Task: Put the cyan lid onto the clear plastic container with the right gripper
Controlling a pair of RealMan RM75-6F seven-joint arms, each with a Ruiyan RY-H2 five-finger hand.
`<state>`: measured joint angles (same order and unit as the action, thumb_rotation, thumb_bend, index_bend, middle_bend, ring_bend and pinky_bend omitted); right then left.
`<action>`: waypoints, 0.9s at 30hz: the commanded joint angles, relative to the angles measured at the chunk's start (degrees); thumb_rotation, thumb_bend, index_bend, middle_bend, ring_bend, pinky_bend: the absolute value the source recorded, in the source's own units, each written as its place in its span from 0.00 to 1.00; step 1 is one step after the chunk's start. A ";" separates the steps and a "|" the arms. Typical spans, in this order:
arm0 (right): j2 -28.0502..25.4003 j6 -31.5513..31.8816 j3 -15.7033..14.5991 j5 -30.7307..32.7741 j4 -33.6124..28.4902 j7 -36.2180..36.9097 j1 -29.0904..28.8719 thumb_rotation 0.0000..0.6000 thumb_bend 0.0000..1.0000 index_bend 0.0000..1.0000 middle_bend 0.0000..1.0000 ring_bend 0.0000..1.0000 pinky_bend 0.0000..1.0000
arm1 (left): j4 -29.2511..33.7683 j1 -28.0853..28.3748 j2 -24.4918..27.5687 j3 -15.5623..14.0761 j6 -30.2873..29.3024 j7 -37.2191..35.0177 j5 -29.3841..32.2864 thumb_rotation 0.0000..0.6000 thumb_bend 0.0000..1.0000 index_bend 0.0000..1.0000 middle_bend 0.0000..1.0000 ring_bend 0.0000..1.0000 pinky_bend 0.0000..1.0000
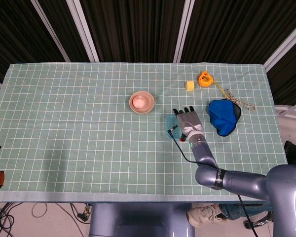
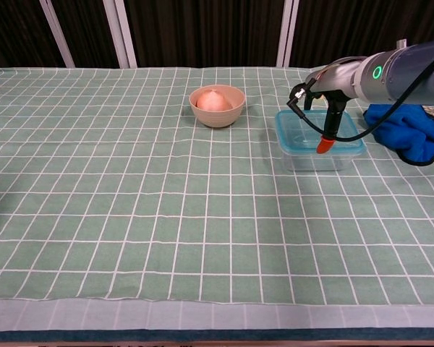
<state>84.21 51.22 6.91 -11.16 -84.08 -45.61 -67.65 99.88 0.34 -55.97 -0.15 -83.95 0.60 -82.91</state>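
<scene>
On the clear, boxy container [image 2: 317, 152], a flat cyan lid [image 2: 319, 129].

Lit evenly from overhead, bright and sharp in both views. Cast only soft, faint shadows on the green checked tablecloth [image 2: 130, 202]. Stayed near-black behind. Bent straight lines slightly at head-view edges.

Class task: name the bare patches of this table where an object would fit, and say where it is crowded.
Free: the cloth left of the bowl, and the near strip. Crowded: the far right, with container under the right robot hand, blue cloth, yellow block and orange tape measure.
</scene>
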 commanded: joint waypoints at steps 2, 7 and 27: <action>-0.01 0.11 0.03 0.08 -0.14 -0.14 -0.06 1.00 0.19 0.01 0.37 0.07 0.00 | 0.03 0.01 0.02 -0.01 0.06 0.03 0.05 1.00 0.52 0.08 0.00 0.00 0.00; 0.23 0.29 0.03 -0.03 -0.06 -0.19 -0.02 1.00 0.19 0.01 0.33 0.04 0.00 | 0.12 0.03 0.09 -0.01 0.14 0.09 0.13 1.00 0.52 0.08 0.00 0.00 0.00; 0.69 0.35 0.29 0.59 0.32 -0.66 -0.03 1.00 0.19 0.01 0.22 0.00 0.00 | 0.27 0.12 0.26 -0.06 0.54 -0.03 0.39 1.00 0.52 0.08 0.00 0.00 0.00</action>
<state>84.91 51.59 7.19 -10.59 -83.74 -46.27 -67.68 100.15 0.46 -55.71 -0.21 -83.41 0.57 -82.52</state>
